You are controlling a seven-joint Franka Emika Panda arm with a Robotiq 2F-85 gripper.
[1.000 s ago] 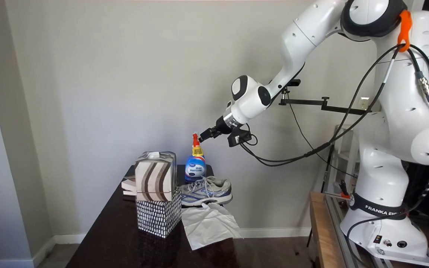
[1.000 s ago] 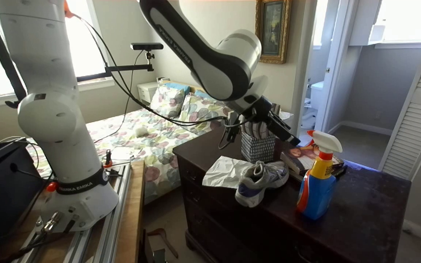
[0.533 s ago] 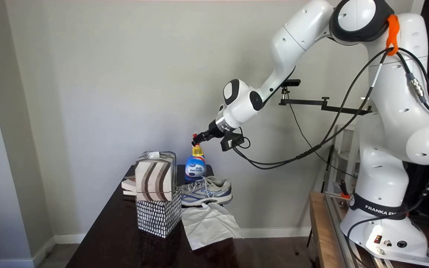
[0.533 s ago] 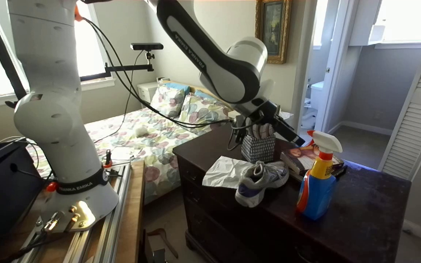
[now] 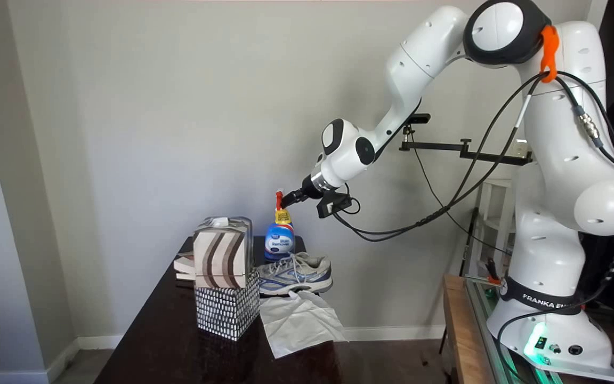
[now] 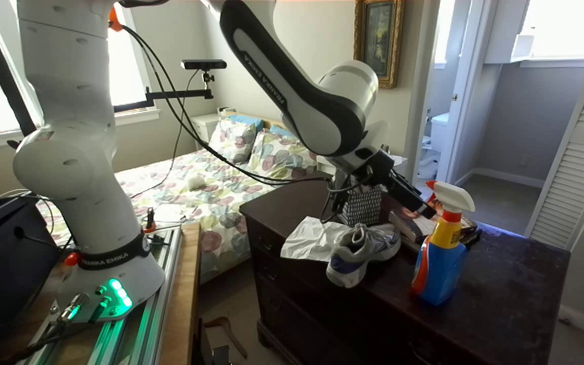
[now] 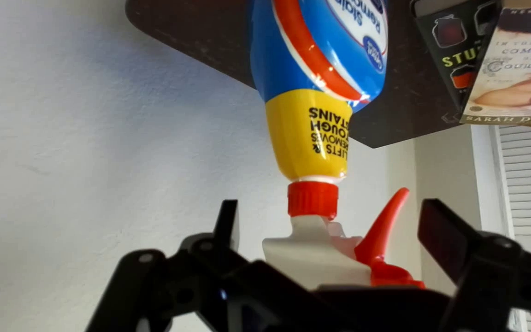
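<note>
Claw (image 7: 327, 226) found spread wide, near the spray bottle (image 7: 309, 133); in the wrist view the bottle's white head shows within the opening. The bottle stands upright on the dark dresser (image 6: 510, 284) in both exterior views. A running shoe (image 6: 365, 251) rests near it, with a white sheet (image 6: 309, 238) just beside the shoe. Stacked books (image 7: 519, 78) lie nearby.

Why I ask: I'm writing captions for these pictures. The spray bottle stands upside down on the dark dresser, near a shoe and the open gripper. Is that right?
Not quite: the spray bottle stands upright, as both exterior views show; it only looks inverted in the wrist view. The rest holds: it is on the dark dresser, near a shoe and the open gripper.
</note>
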